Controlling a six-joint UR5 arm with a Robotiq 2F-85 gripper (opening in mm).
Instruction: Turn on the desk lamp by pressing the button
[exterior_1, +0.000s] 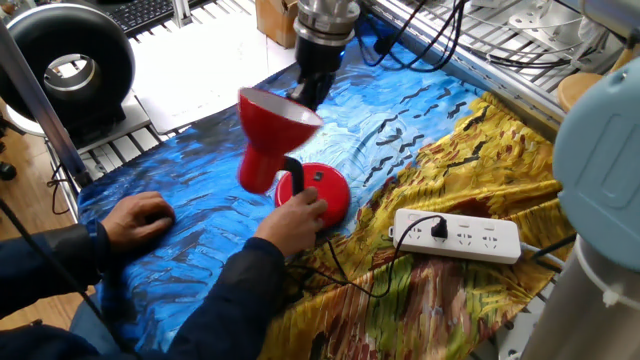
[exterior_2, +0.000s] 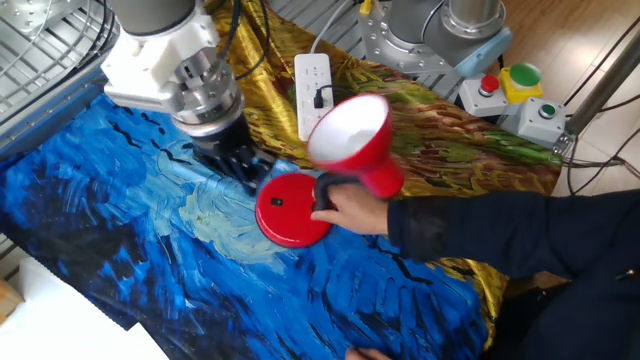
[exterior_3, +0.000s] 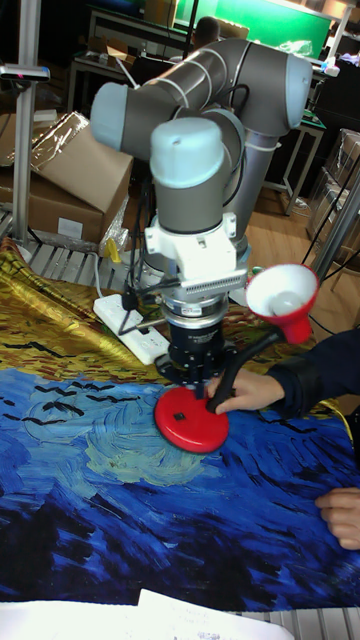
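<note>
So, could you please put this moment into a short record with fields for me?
lamp: desk lamp, red base flat on the blue cloth, shade raised
button: small dark square on the base top
held by: a person's hand at the foot of the gooseneck
gripper: gripper well above the table, finger state unclear
nearby: white power strip on the yellow cloth

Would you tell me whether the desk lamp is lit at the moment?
Apparently off: the desk lamp shade interior looks plain white, casting no glow.

One desk lamp (exterior_2: 295, 208), one power strip (exterior_1: 458, 236)
</note>
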